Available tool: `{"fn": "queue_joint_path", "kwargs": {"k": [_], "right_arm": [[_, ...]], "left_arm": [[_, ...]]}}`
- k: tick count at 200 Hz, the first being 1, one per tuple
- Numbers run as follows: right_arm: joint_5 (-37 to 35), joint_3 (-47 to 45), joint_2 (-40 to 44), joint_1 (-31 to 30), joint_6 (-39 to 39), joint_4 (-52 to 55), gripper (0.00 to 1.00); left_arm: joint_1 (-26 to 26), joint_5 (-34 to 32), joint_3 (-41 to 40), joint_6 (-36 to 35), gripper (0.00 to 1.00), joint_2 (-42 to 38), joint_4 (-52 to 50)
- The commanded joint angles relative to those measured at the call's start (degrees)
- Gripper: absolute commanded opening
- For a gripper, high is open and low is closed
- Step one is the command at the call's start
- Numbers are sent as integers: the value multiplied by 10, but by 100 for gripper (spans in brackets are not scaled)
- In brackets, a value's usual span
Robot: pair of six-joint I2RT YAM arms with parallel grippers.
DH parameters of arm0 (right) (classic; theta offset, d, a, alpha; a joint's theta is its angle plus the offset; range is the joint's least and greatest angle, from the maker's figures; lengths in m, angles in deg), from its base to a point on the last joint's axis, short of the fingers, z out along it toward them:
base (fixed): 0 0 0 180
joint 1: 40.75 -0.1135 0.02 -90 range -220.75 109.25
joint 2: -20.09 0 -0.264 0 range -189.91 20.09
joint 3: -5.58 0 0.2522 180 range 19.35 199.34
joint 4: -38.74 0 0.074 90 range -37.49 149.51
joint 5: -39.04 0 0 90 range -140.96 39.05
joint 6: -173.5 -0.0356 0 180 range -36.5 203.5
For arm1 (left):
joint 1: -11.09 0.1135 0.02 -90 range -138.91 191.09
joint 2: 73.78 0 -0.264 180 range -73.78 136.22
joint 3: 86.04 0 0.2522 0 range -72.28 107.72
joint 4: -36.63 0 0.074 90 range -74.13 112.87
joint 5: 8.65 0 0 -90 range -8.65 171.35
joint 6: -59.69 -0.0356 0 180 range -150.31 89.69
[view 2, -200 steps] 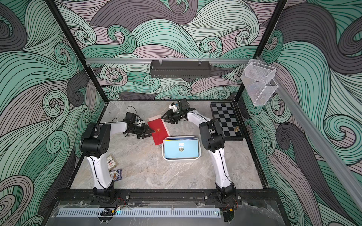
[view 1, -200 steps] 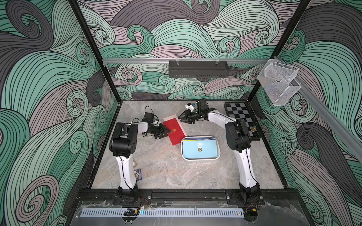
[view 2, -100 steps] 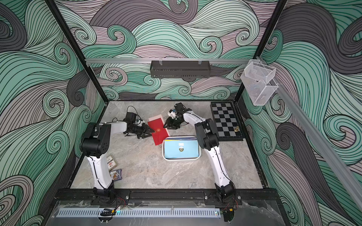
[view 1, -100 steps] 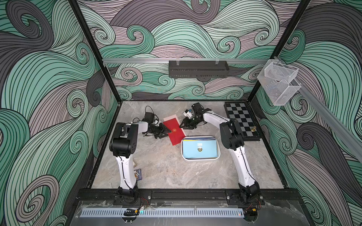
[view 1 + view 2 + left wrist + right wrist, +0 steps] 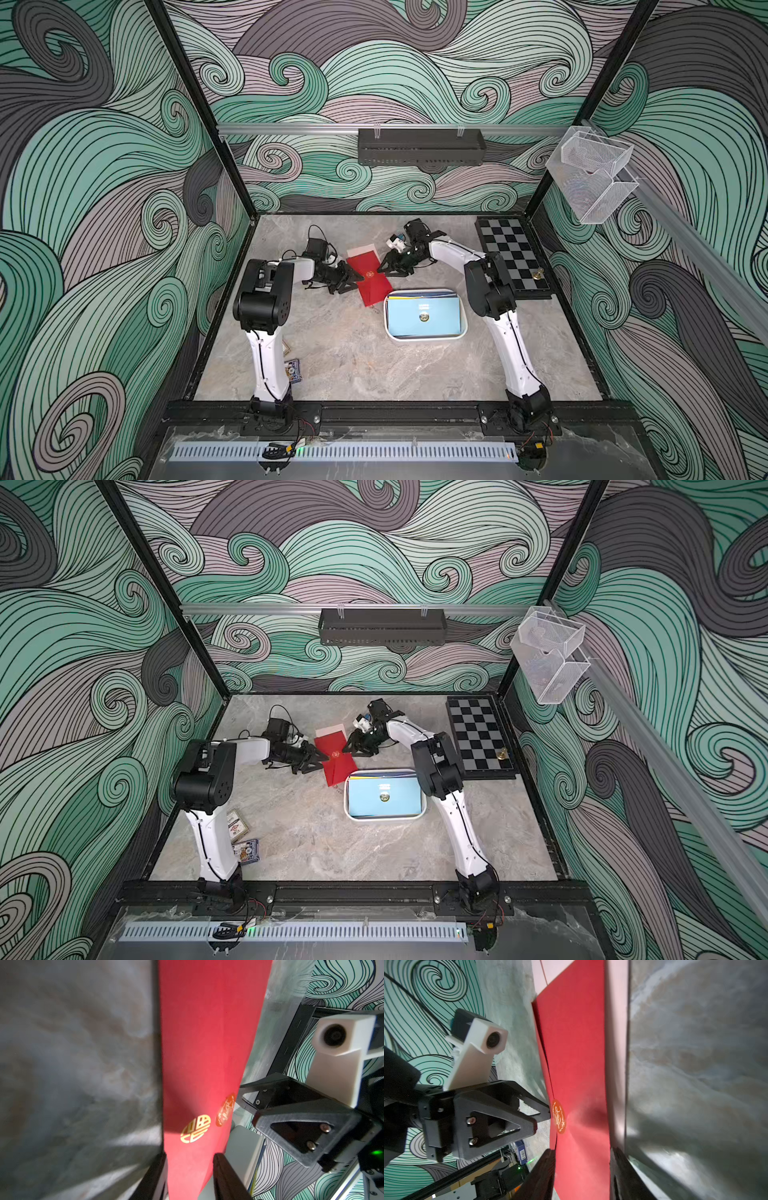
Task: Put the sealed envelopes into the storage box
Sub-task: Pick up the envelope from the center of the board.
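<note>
Red envelope [image 5: 374, 286] (gold-sealed) touched at opposite edges by half-spread left gripper [image 5: 356, 279] and right gripper [image 5: 381, 270].

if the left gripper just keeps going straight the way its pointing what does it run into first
The red envelope, which lies right at the tips of the left gripper. The right gripper sits just beyond it, though depth is hard to judge.

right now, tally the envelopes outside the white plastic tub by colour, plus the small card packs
red flat paper envelope: 1
pale pink flat paper envelope: 1
small patterned card packs: 2
total: 4
</note>
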Motion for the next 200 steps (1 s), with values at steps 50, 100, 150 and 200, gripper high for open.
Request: {"fn": "queue_joint_path", "kwargs": {"k": [50, 100, 150, 200], "right_arm": [[95, -62, 66, 4, -74, -90, 47], [140, -119, 83, 12, -147, -209, 47], [103, -86, 39, -3, -75, -107, 39], [67, -43, 33, -14, -52, -86, 9]], "left_arm": [[-8, -79, -27, -5, 41, 50, -48], [-8, -77, -25, -5, 41, 51, -48], [-8, -75, -29, -5, 41, 49, -43], [-8, -77, -38, -2, 43, 14, -34]]}}
